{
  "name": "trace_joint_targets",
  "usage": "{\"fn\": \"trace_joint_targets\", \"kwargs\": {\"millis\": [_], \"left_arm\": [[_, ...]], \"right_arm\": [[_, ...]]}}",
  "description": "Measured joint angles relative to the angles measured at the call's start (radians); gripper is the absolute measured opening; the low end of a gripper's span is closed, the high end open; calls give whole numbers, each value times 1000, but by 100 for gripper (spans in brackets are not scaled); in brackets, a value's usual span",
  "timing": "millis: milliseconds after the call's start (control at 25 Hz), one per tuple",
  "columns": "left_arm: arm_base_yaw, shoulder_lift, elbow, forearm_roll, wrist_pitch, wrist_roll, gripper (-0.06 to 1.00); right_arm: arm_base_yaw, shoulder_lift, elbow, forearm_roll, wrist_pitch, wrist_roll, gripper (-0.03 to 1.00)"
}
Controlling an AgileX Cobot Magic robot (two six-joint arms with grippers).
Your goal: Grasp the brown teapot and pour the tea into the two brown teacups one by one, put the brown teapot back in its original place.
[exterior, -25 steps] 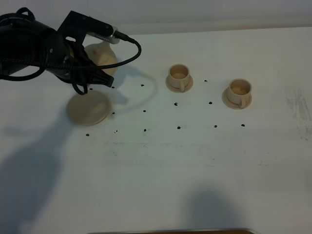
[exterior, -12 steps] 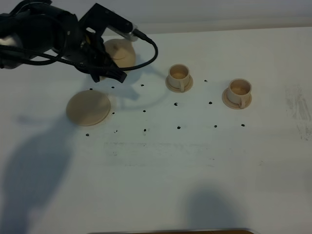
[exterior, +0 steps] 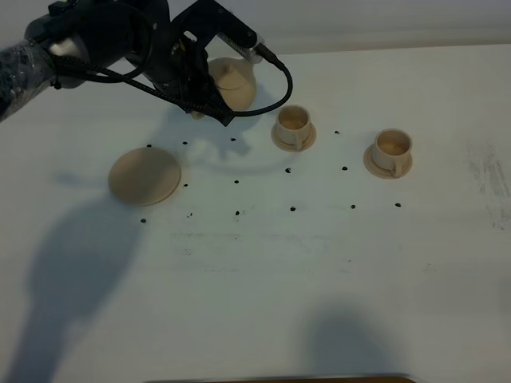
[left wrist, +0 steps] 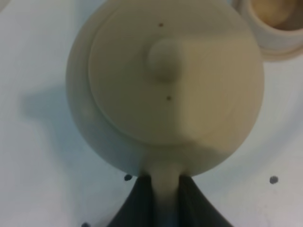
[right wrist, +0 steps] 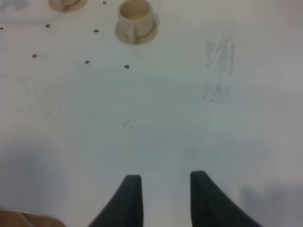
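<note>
Carried rightward, the squat matte-beige teapot (left wrist: 165, 80) hangs, handle (left wrist: 164, 171) clenched in the left end effector (left wrist: 164, 187).

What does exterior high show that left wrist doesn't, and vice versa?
Only exterior high: the flat round disc and the right-hand teacup on its saucer. Only left wrist: the left tool shut on the handle of the brown teapot, plus two small holes in its lid. Both: that teapot and the left-hand teacup beside it.
</note>
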Motion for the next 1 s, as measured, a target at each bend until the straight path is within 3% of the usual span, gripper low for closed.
{"fn": "trace_joint_targets", "kwargs": {"millis": [160, 360, 1000], "left_arm": [[-10, 4, -7, -29, 18, 107, 16], [-10, 4, -7, -46, 29, 157, 16], [-8, 44, -9, 61, -5, 332, 16]], "right_arm": [[0, 0, 0, 0, 0, 0, 24], [0, 0, 0, 0, 0, 0, 24], [0, 0, 0, 0, 0, 0, 24]]}}
